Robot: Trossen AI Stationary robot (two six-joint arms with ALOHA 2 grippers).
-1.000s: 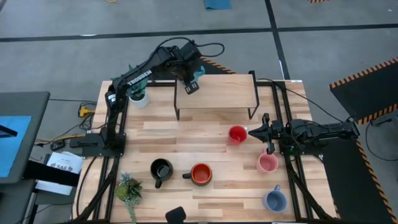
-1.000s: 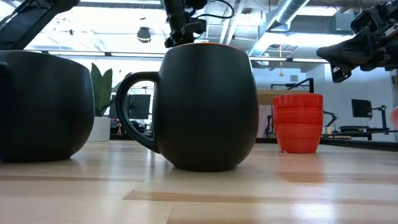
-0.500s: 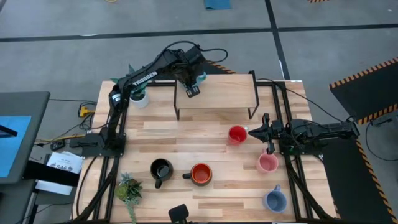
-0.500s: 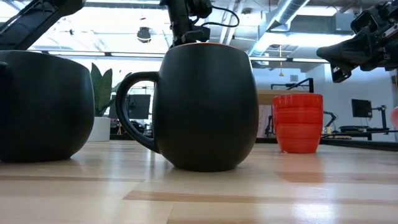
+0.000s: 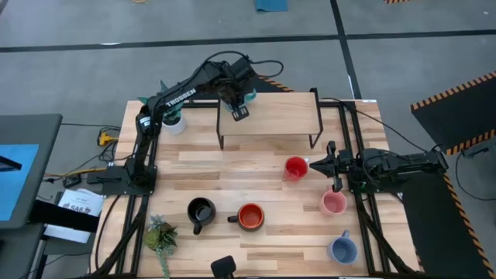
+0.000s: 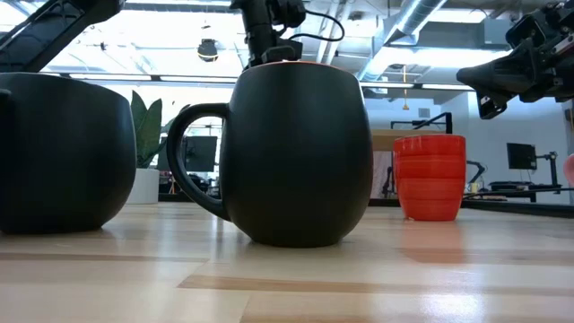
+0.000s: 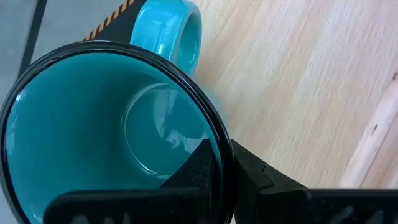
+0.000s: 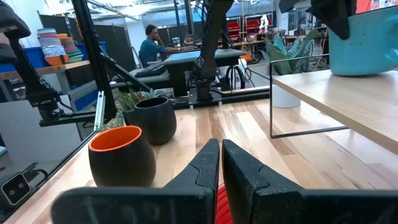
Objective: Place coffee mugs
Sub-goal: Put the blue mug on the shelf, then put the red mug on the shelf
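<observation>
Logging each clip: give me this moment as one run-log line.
left hand: shut on teal mug, on shelf | right hand: shut, by red mug | black, orange, pink, light blue mugs: on table

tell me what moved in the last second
The left gripper, shut on the teal mug, lowered it a little at the raised shelf's back left corner. The right gripper stayed by the red mug; the other mugs have not moved.
</observation>
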